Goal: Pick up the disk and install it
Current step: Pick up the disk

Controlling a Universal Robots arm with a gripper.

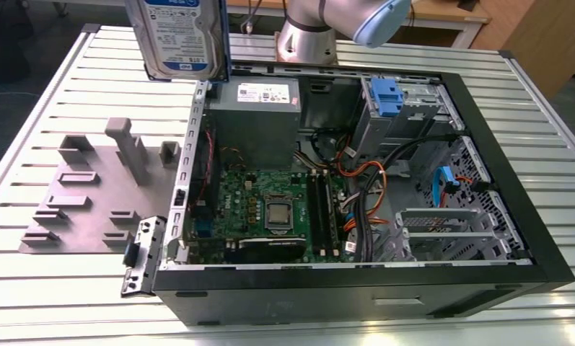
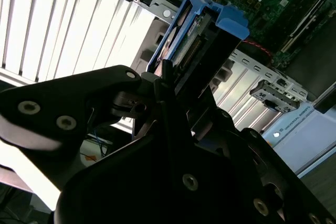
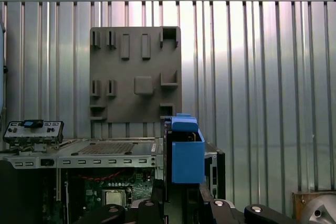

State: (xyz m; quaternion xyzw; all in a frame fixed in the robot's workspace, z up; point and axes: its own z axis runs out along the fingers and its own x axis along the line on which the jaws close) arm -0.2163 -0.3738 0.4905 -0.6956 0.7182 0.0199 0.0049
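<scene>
Black gripper (image 2: 167, 80) is nearest in both wrist views, its fingers closed tight on the flat rectangular silver disk (image 2: 195, 30) with the blue plastic frame. The connector end and one blue tab stick out past the fingers. The disk is in the air, not seated anywhere.

In the exterior view the disk sits upper left of the frame, label facing the camera, upright, above the far corner of the open black computer case (image 1: 364, 288) and just beside its metal edge.

Inside the case:
- green motherboard (image 1: 268, 205), mid-frame
- orange and black cable bundle (image 1: 364, 180), toward the exterior view's right
- grey metal drive cage with a blue latch (image 1: 388, 97), behind the cables
- grey power supply box with a white sticker (image 1: 253, 115), under the disk

Grey slotted fixture plate (image 1: 85, 209) lies on the ribbed aluminium table (image 1: 37, 303), on the exterior view's left. Silver arm base (image 1: 306, 40) is at top centre.

Risks, as I judge them:
- The grip looks to be on one end only, so the disk could swing or slip in a fast move.
- The case edge is close and could clip the blue frame.
- Loose cables could snag it or block the cage.
- A tilted approach could jam it there.
</scene>
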